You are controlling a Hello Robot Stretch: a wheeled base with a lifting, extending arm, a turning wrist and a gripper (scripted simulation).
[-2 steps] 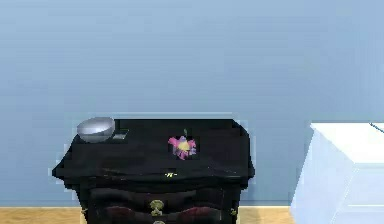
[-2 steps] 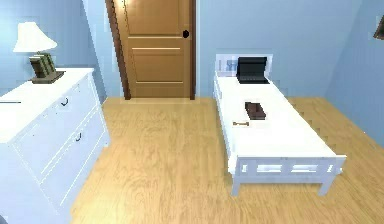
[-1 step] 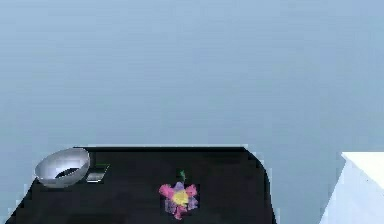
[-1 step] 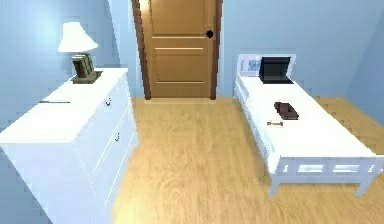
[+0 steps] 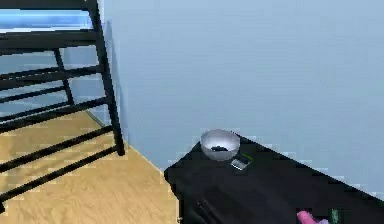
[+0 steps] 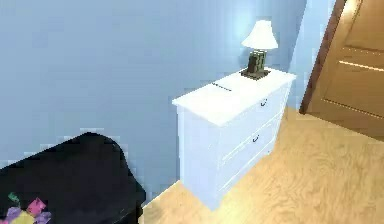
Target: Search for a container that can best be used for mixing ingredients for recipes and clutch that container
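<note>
A round silver-grey bowl (image 5: 220,144) with a dark inside stands on the far corner of a black low cabinet (image 5: 270,185), in the lower middle of the forward view. A small flat grey object (image 5: 240,163) lies just right of the bowl on the same top.
A black bunk-bed frame (image 5: 60,90) fills the forward view's left over wood floor (image 5: 90,195). Pink and green small items (image 5: 318,215) lie on the cabinet. The arm side view has the black cabinet (image 6: 70,180), a white dresser (image 6: 235,125) with a lamp (image 6: 259,48), and a brown door (image 6: 352,60).
</note>
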